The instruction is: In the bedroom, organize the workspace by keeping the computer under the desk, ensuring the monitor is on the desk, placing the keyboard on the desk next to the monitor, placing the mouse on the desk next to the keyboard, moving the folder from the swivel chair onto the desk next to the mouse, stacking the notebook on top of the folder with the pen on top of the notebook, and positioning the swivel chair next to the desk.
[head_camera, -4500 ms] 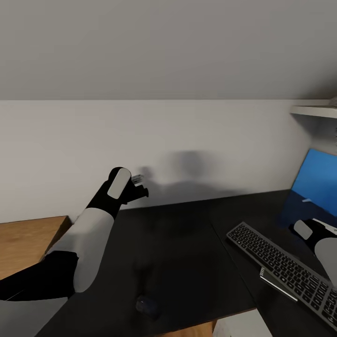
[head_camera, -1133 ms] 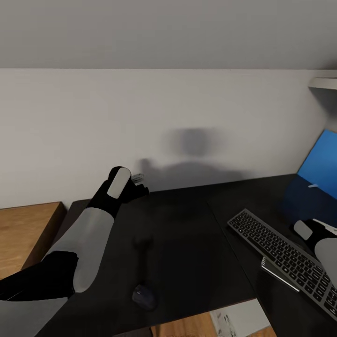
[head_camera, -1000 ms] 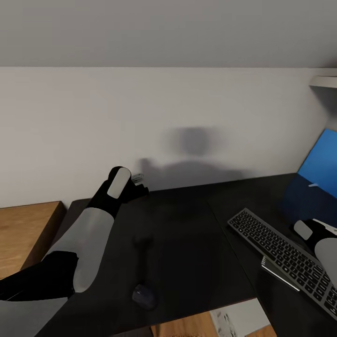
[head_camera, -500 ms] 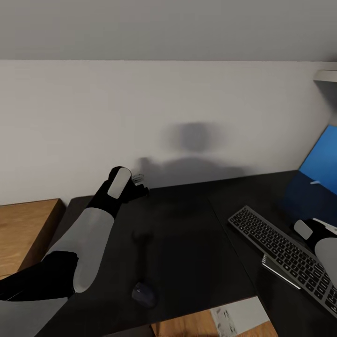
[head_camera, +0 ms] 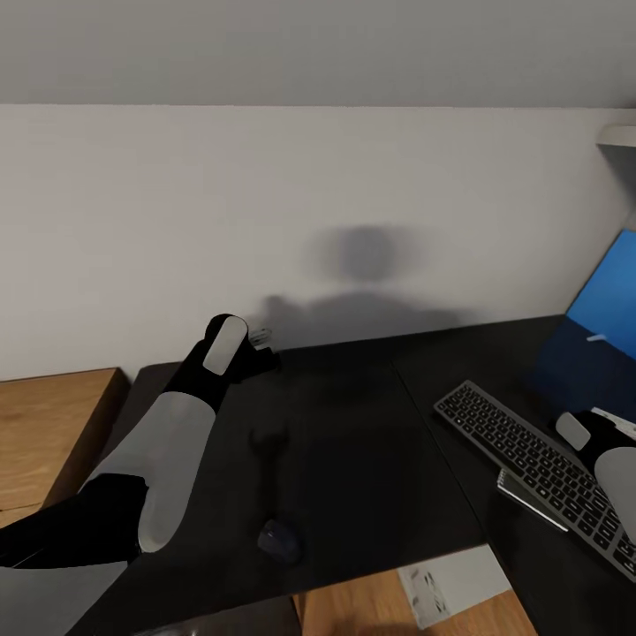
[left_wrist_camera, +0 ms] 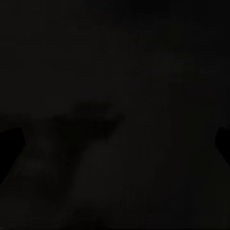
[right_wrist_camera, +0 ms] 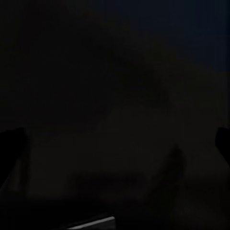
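Head view takes in a pale grey wall (head_camera: 132,230) and, below it, the glossy black counter (head_camera: 371,477) spread across the lower frame. One blue monitor screen (head_camera: 605,309) stands tilted at the far right edge, leaning over the counter's rear. One keyboard (head_camera: 530,473) runs diagonally on the counter's right part, and one thin silver-grey notebook (head_camera: 530,499) lies against its near edge. One small dark mouse (head_camera: 280,541) sits alone near the counter's front edge, well apart from the keyboard. The left gripper (head_camera: 261,358) hangs over the counter's back left; its opening cannot be told. The right gripper (head_camera: 609,420) is masked by its own wrist beside the keyboard, its state likewise unclear. Both wrist views are almost black; the right wrist view alone offers a pale strip (right_wrist_camera: 91,223), and each shows dark fingertips (left_wrist_camera: 9,143) at its margins. Against the picture 4.5 seconds earlier, the camera has shifted, bringing more wall and a white panel (head_camera: 455,583) under the counter into sight.
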Controlling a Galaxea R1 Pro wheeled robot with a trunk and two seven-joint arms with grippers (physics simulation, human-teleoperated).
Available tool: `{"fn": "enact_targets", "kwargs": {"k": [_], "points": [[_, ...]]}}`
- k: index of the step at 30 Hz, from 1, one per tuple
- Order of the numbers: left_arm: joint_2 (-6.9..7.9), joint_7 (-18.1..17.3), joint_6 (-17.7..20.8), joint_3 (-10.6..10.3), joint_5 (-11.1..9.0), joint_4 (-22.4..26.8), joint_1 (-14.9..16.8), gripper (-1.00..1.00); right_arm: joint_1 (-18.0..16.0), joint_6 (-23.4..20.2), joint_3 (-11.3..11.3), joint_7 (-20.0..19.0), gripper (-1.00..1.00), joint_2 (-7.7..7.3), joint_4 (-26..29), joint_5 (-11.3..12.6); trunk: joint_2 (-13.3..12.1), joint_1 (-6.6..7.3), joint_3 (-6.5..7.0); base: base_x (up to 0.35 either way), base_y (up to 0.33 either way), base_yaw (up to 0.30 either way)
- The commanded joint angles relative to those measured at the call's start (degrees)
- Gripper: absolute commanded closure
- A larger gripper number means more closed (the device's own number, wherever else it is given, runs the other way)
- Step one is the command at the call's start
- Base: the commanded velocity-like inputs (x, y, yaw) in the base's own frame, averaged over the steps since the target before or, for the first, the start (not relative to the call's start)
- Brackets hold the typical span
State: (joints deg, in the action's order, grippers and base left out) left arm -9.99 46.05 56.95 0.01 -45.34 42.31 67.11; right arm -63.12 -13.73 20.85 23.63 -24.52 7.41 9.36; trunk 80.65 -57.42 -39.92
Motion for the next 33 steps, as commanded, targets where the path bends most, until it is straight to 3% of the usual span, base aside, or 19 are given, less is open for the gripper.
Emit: {"fn": "enact_targets", "kwargs": {"k": [1,33], "points": [[-0.01,0.5,0.1,0.0,-0.5,0.1,0.0,-1.00,0.0,-0.7,0.0,0.2,-1.00,0.00,-1.6,1.0,0.0,0.00,-0.06,-0.038,0.029,0.000],[-0.01,0.5,0.1,-0.4,-0.6,0.1,0.0,-1.00,0.0,-0.7,0.0,0.2,-1.00,0.08,-1.6,0.9,0.0,0.00,-0.07,-0.097,0.079,0.000]]}}
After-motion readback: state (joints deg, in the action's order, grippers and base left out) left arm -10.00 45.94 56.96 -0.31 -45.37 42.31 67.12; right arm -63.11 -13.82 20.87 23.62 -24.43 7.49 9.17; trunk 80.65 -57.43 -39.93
